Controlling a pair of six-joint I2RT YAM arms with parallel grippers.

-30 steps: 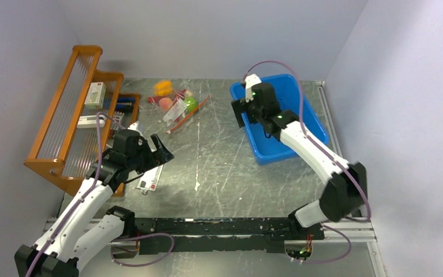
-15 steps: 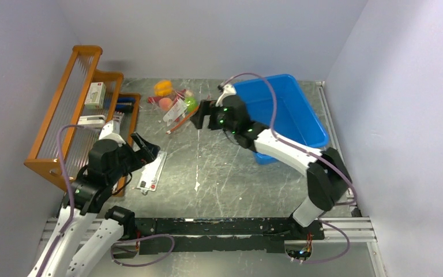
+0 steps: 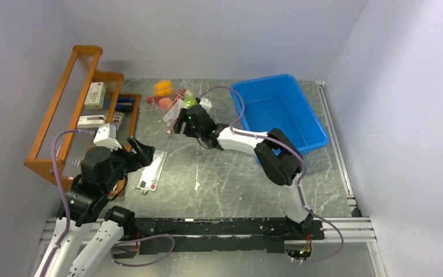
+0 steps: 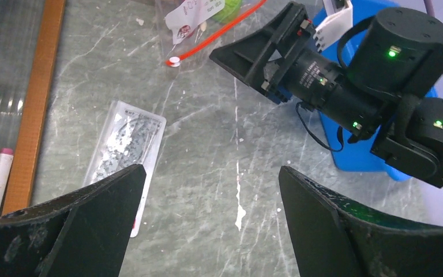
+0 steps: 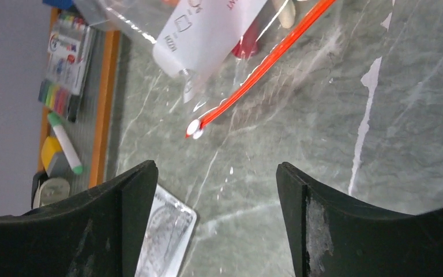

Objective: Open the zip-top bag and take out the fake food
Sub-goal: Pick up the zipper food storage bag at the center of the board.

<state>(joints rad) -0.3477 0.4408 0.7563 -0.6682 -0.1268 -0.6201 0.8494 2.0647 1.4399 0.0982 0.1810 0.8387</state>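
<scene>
You are working on a grey-green table [image 3: 225,167], streaked like marble and flecked with white scratches. Plain pale lilac walls [image 3: 207,34] are closing it in at the back and on both sides. A black rail [image 3: 219,228] is running along the near edge, where the arm bases are sitting. An orange wooden rack [image 3: 63,115] is standing along the left wall with markers and small boxes on it. A blue bin [image 3: 282,109] is sitting at the far right.

The bag [image 3: 176,108] is lying at the far middle of the table, between rack and bin, its white label [image 5: 207,34] facing up. Its red zip strip [image 5: 265,57] is lying along the edge nearer the bin and ending in a small white tab. The food is bunching at the bag: a pepper [image 3: 162,88], a peach [image 3: 165,103] and a lime [image 3: 191,102]. I cannot tell which pieces are lying inside the plastic.

Your right gripper [image 3: 180,123] is hovering just on the near side of the bag. Its fingers [image 5: 109,231] are closing but still mostly open over bare table, not touching the strip. Your left gripper [image 3: 144,151] is hanging over the near left of the table above a flat packet [image 3: 151,171]. Its fingers [image 4: 92,231] are standing wide and holding nothing.
</scene>
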